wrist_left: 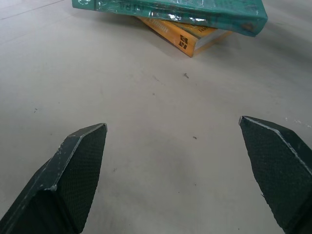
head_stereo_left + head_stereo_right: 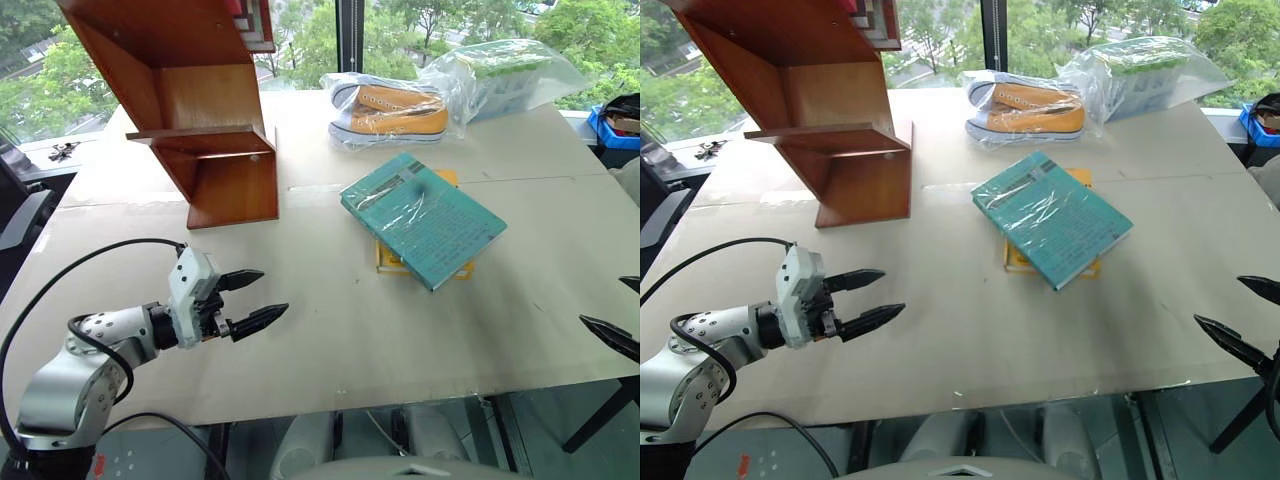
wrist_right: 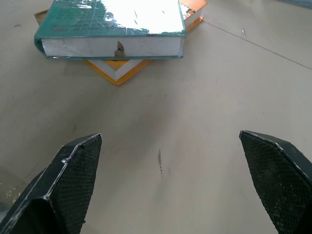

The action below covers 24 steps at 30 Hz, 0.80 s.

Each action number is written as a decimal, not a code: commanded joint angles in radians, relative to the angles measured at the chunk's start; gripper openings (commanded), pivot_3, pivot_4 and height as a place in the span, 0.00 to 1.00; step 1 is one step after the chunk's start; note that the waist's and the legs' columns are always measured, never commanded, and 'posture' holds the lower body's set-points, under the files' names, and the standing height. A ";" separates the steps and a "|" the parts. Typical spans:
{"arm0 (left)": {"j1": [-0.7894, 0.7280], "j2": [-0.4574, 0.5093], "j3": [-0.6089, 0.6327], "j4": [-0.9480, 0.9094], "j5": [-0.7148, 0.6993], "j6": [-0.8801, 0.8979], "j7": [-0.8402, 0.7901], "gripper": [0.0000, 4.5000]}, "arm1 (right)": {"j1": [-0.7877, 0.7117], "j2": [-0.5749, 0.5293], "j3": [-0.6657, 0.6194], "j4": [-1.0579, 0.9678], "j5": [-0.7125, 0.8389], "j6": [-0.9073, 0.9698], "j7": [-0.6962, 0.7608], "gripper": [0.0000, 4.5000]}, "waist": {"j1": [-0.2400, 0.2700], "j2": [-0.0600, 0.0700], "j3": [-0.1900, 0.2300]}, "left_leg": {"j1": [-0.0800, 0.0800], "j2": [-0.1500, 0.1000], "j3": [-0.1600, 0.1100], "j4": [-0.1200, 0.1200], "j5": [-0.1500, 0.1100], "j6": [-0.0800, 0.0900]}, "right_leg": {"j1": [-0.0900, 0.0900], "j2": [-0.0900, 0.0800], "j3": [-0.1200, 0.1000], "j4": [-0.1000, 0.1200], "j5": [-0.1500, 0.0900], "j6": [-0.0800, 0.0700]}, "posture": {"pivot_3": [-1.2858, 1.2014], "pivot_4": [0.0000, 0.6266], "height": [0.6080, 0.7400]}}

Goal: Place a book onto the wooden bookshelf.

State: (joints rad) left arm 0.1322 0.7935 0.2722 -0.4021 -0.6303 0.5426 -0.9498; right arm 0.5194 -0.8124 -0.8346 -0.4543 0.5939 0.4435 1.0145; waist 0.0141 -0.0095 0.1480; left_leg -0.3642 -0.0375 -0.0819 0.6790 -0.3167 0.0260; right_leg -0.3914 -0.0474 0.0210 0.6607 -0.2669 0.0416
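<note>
Between both spread hands, book, untouched, atop yellow book

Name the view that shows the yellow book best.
The left wrist view: the yellow book shows its spine and a corner jutting from under the green book. The right wrist view shows one yellow corner below the page edges. The head views show thin yellow slivers around the green cover.

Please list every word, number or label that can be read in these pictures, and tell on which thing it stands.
No text can be read with certainty.
Teal book: small dark print on the cover, too small to read; spine lettering under the shiny wrap, blurred.
Yellow book beneath it: a small dark mark on the spine, not legible.
Bagged shoe: no visible label.
</note>
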 commanded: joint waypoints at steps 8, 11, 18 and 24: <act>-0.233 -0.005 0.009 -0.036 -0.102 0.031 0.014 1.00 | -0.203 -0.157 0.087 -0.224 0.045 0.327 -0.258 0.91 | -0.006 0.001 0.000 | 0.001 0.000 0.001 0.000 0.002 -0.004 | 0.000 0.001 0.000 0.001 0.000 0.000 | 0.52 0.24 1.00; -0.261 0.009 0.004 -0.057 -0.122 0.023 -0.022 1.00 | -0.301 -0.230 0.153 -0.240 0.085 0.458 -0.309 0.73 | -0.004 0.001 0.000 | 0.000 0.000 0.001 0.000 0.002 -0.004 | 0.000 0.001 0.000 0.000 0.000 0.000 | 0.52 0.24 1.00; -0.240 0.023 -0.001 -0.107 -0.146 -0.017 -0.117 1.00 | -0.605 -0.314 0.471 -0.203 0.076 0.659 -0.457 0.01 | -0.004 0.001 0.000 | -0.004 0.000 0.001 -0.001 0.002 -0.004 | -0.004 0.001 -0.001 -0.003 0.000 0.000 | 0.52 0.24 1.00; -0.185 0.028 0.030 -0.173 -0.203 0.012 -0.113 1.00 | -0.814 -0.264 0.713 -0.122 0.034 0.753 -0.514 0.01 | -0.002 0.001 0.001 | -0.006 0.000 0.000 -0.001 0.002 -0.004 | -0.006 0.001 -0.001 -0.003 0.000 0.000 | 0.52 0.24 1.00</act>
State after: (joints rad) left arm -0.0544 0.8089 0.2716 -0.5312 -0.7965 0.5541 -1.0648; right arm -0.2702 -1.0812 -0.1508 -0.5893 0.6590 1.1908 0.5161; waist 0.0118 -0.0083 0.1487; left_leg -0.3706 -0.0372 -0.0821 0.6775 -0.3144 0.0220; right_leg -0.3971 -0.0468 0.0193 0.6575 -0.2669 0.0416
